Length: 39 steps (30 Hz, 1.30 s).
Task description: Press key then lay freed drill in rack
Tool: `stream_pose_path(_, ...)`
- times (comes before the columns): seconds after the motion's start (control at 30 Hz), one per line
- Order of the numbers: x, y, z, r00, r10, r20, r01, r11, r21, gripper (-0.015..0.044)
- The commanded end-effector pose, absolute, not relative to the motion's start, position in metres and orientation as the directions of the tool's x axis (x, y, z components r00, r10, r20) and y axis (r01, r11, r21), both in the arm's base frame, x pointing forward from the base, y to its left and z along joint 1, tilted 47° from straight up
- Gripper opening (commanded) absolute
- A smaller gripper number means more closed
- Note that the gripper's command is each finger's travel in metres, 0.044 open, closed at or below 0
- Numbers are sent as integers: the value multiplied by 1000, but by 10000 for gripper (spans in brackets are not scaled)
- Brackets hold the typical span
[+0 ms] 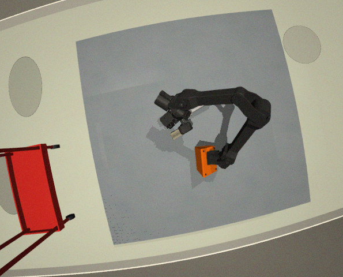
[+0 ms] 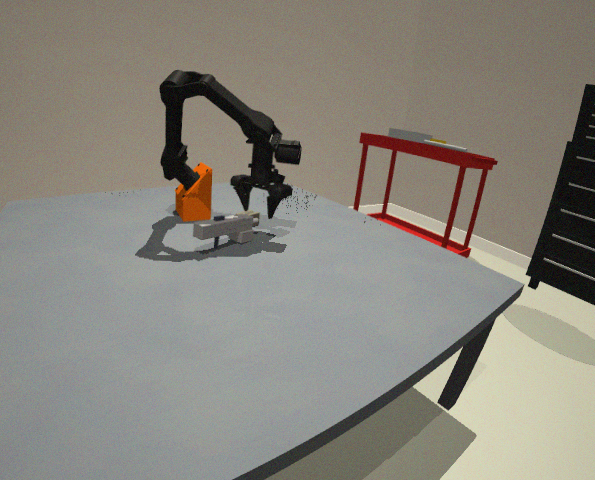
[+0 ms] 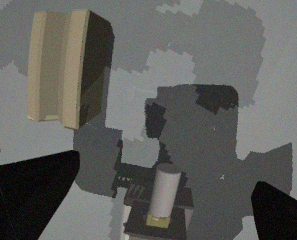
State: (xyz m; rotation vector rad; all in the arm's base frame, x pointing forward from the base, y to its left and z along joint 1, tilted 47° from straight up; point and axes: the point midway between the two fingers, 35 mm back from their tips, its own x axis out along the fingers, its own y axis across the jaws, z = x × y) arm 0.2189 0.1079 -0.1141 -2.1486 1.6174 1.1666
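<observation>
Overhead, top view: gripper (image 1: pixel 177 125) with jaws spread wide and empty, hanging over the pale drill (image 1: pixel 174 135) on the grey bench (image 1: pixel 135 193).
Exterior view: drill (image 2: pixel 228 223) lies lengthwise in a light grey housing (image 2: pixel 224 229), just beside the orange arm base (image 2: pixel 195 194).
Wrist view: drill (image 3: pixel 166 194) is a pale cylinder with a yellow collar; grooved beige rack (image 3: pixel 62 68) stands apart, up-left.
</observation>
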Motion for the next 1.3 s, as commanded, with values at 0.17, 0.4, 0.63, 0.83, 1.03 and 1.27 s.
stream_pose_path(0.17, 221, 101, -119, 82, -714, -695, -881, -378, 285, 440)
stream_pose_path(0.4, 224, 91, -125, 83, -714, -695, -881, -379, 284, 440)
stream_pose_path(0.63, 226, 82, -131, 83, -715, -695, -881, -378, 284, 440)
stream_pose_path(0.83, 228, 73, -135, 83, -716, -694, -881, -378, 285, 440)
stream_pose_path(1.03, 229, 65, -139, 83, -717, -692, -881, -377, 285, 440)
stream_pose_path(1.27, 229, 67, -139, 80, -715, -695, -883, -374, 283, 309)
